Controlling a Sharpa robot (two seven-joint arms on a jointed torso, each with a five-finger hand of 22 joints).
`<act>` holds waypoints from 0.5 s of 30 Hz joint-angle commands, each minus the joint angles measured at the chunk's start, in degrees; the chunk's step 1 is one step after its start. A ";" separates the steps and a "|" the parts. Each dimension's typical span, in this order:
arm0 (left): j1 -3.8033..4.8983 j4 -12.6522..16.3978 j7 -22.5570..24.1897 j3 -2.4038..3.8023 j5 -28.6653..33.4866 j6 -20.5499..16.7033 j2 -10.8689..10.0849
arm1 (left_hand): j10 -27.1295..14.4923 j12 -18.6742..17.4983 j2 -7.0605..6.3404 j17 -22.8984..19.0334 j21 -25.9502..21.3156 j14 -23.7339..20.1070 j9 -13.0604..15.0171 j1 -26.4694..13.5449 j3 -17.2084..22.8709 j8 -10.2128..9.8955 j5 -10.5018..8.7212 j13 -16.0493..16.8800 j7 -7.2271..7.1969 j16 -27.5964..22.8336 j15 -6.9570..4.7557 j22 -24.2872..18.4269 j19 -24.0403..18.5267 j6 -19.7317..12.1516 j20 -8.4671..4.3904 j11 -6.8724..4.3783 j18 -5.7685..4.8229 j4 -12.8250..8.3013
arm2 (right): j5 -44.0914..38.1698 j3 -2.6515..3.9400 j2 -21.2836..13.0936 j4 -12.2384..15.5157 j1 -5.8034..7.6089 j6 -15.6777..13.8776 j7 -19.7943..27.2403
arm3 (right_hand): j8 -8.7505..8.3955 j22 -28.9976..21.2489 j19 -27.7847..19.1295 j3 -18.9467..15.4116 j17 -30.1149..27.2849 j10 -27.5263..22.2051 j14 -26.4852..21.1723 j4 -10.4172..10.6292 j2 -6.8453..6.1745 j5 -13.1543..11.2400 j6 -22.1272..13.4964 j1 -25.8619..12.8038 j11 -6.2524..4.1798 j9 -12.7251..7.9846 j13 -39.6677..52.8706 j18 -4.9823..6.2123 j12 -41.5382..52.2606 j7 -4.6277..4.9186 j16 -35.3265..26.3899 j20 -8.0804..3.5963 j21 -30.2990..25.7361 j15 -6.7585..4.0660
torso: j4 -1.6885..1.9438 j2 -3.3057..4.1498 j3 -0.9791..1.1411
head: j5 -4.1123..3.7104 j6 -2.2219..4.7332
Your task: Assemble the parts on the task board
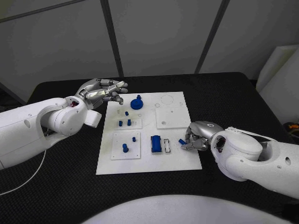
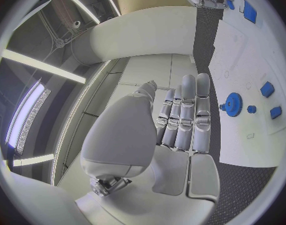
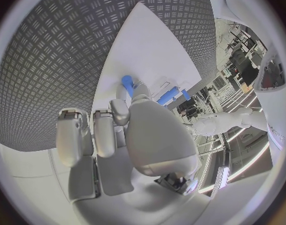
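A: Where did the white rectangular task board [image 1: 149,161] lie, and what was on it?

B: It sat in the middle of the black table [image 1: 62,184]. Toward the board's far edge stood a blue toothed gear with a knob [image 1: 137,102]; near the board's middle were a few small blue pegs [image 1: 124,122], and toward its near edge a tall blue rectangular block [image 1: 155,143] stood just beside a narrow white slotted holder [image 1: 167,145].

A: And the right hand [image 1: 198,136]?

B: It was down at the board's near right edge, fingers curled around a small blue cylindrical piece [image 1: 181,141]. From the wrist, that piece [image 3: 127,84] poked out past the fingertips, touching or nearly touching the board. I judged it held low like that so the piece could be set into a seat (which seat, I could not tell).

A: The left hand [image 1: 102,91]?

B: It hovered off the board's far left corner, above the table, holding nothing. From its wrist the fingers [image 2: 187,115] lay fairly straight and side by side, the gear [image 2: 232,103] well beyond them. Probably parked there to leave the board clear for the other arm.
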 commanded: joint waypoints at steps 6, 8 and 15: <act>0.00 0.04 0.05 0.03 0.12 0.69 0.04 | -0.50 0.27 0.38 -0.09 -0.33 -0.48 -0.06 -0.03 -0.31 0.31 0.01 0.09 0.00 0.00 0.07 -0.09 0.06 -0.34 0.31 -0.06 -0.71 0.00 | 10.23 -0.53 -1.42 1.11 -0.55 -7.53 -2.23 | -1.11 11.49 2.20 16.36 1.06 0.21 3.28 -4.36 -0.24 -1.78 0.64 0.95 -0.30 -23.76 -0.17 0.46 -0.04 -0.09 -0.10 0.15 0.12 -0.34 | 0.03 -0.02 -0.08 | 0.00 0.21; -0.01 0.04 0.04 0.03 0.12 0.68 0.04 | -0.50 0.27 0.38 -0.09 -0.33 -0.48 -0.06 -0.03 -0.31 0.31 0.01 0.09 0.00 0.00 0.07 -0.09 0.06 -0.34 0.31 -0.06 -0.71 0.00 | 12.21 -0.52 -1.77 1.49 -0.54 -10.76 -1.18 | -1.29 11.51 2.22 19.24 1.08 0.24 3.30 -3.76 -1.89 -1.06 0.82 -0.59 -0.34 -23.74 -0.37 0.48 -0.21 -0.12 -0.13 -0.01 0.12 -0.25 | 0.05 0.01 -0.10 | -0.02 0.19; -0.02 0.02 0.00 0.03 0.12 0.67 0.03 | -0.50 0.27 0.38 -0.09 -0.33 -0.48 -0.06 -0.03 -0.31 0.31 0.01 0.09 0.00 0.00 0.07 -0.09 0.06 -0.34 0.31 -0.06 -0.71 0.00 | 17.48 -0.50 -2.10 2.16 -0.51 -16.47 0.96 | -1.49 11.69 2.42 25.26 1.35 0.90 3.41 -2.20 -4.55 -4.65 1.38 -4.87 -0.42 -23.48 -0.19 0.41 0.35 -0.41 -0.02 -0.06 0.28 -0.37 | 0.07 0.04 -0.09 | 0.00 0.22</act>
